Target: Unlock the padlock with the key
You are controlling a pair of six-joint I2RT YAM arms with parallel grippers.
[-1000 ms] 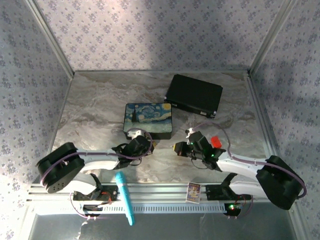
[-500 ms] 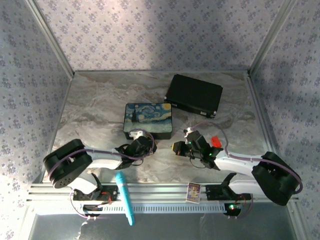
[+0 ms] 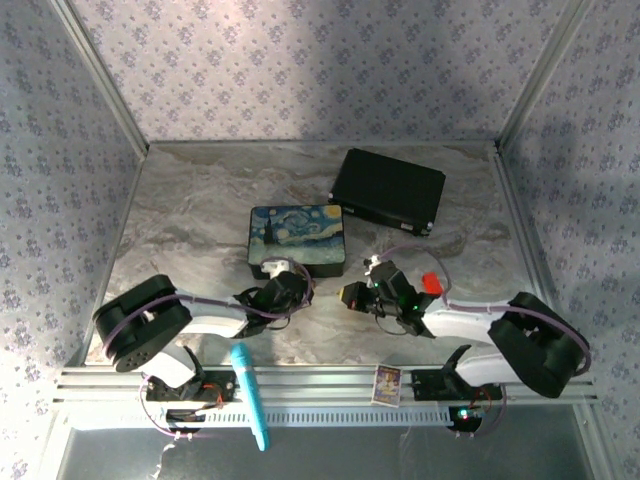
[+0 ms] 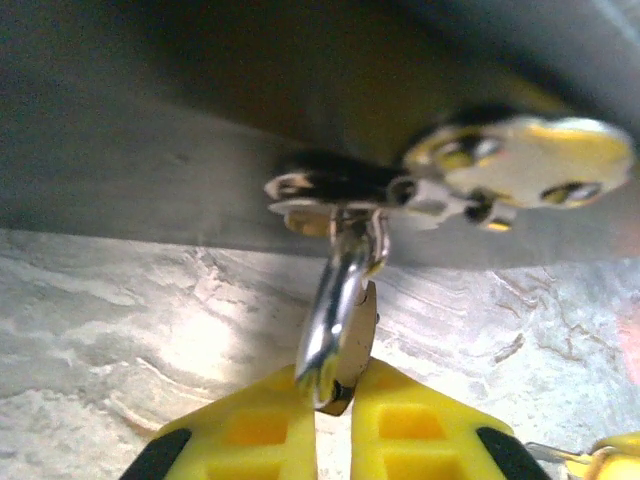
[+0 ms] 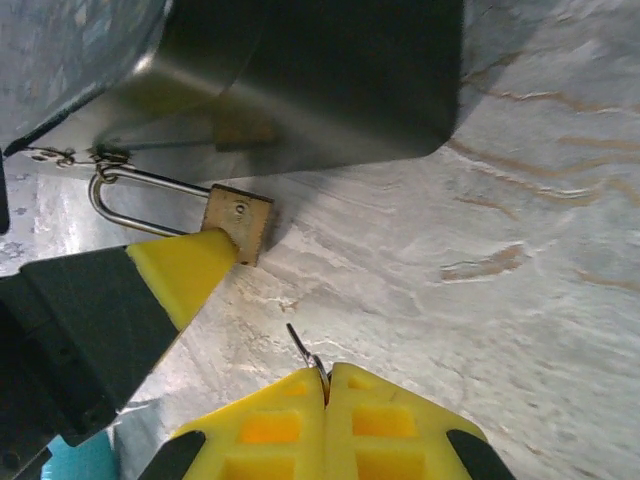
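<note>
Top external: left gripper [image 3: 292, 288] low at front edge of painted box [image 3: 297, 238]. Right gripper [image 3: 348, 294] near, to its right, tips pointing left. Red block [image 3: 432, 283] beside right wrist.
Left wrist: left gripper clamped on padlock [image 4: 338, 300], seen edge-on, shackle hooked through box hasp [image 4: 500, 165].
Right wrist: padlock brass body at box edge, above marble table [image 5: 500, 250]. Right gripper closed, pinching key [image 5: 305, 348]; key near padlock, apart from it.

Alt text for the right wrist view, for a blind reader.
The right hand, shut, pinches the thin key, aimed toward the brass padlock, whose shackle hooks onto the box; the left hand holds its body.
</note>
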